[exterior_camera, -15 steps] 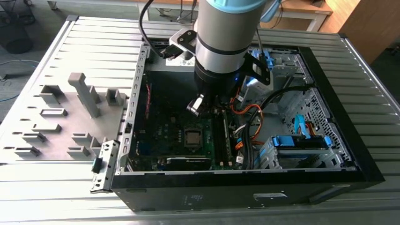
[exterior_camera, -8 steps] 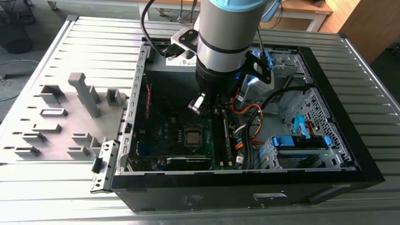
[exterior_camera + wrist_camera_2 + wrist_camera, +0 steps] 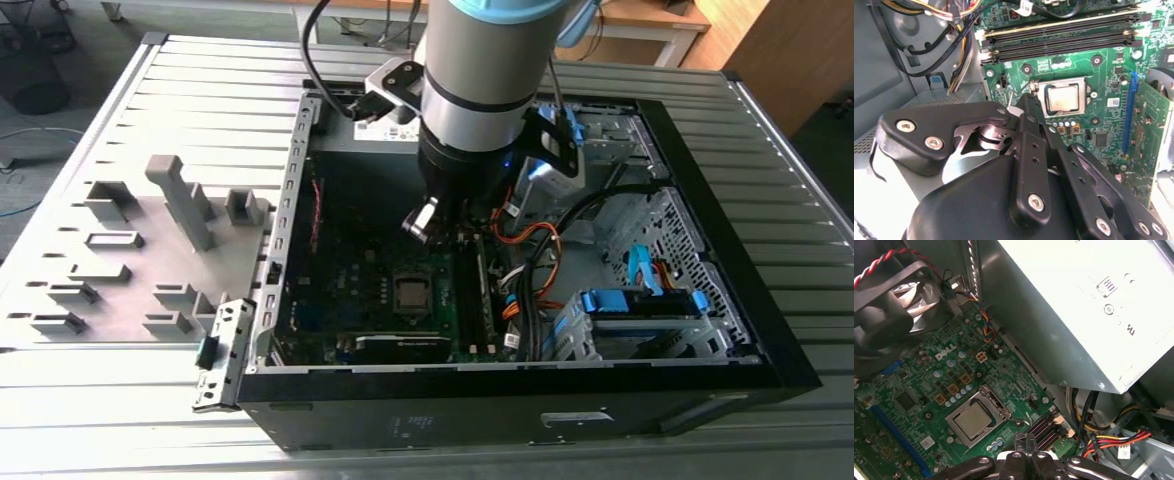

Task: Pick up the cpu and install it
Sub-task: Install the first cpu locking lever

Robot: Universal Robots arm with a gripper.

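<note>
The cpu [image 3: 1063, 97] is a silvery square chip lying flat in the socket on the green motherboard [image 3: 1104, 75] inside the open computer case [image 3: 787, 360]. It also shows in the first wrist view as the cpu [image 3: 974, 420] and in the exterior view as the cpu [image 3: 411, 293]. My gripper [image 3: 424, 222] hangs above the board, a little off the socket toward the memory slots. Its black fingertips [image 3: 1025, 441] are pressed together with nothing between them and stand apart from the chip. In the second wrist view the gripper [image 3: 1026, 102] stops short of the socket's edge.
Memory slots [image 3: 1059, 37] run beside the socket. A power supply box [image 3: 1079, 305] and a case fan [image 3: 889, 315] flank the board, with cable bundles [image 3: 534, 250] nearby. A graphics card [image 3: 394, 347] sits near the case front. Grey fixture blocks [image 3: 134, 250] stand outside on the exterior view's left.
</note>
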